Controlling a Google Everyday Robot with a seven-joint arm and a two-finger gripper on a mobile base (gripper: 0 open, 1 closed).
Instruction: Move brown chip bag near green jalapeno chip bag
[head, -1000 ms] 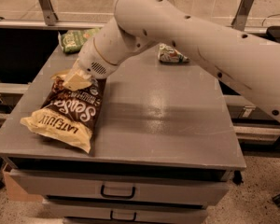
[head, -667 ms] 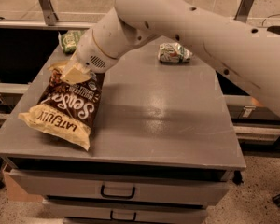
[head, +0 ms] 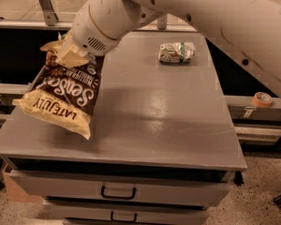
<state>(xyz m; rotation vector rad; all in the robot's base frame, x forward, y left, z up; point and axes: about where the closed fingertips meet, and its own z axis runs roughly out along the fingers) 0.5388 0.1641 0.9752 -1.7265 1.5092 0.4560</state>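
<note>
At the counter's (head: 178, 125) left edge, one brown chip bag (head: 65, 95) is held tilted by the gripper (head: 72, 55), which is clamped on its upper end. One silvery-green packet (head: 176, 52) lies well apart toward the back right. The grey counter has two drawers (head: 117, 191), and one tape roll (head: 261, 99) sits off its right side.

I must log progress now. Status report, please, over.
Tool at back-left of grey table, shut on top of large dark-brown chip bag. Bag tilted, lower end by left edge. Silvery-white rounded packet back right, not in the way.
</note>
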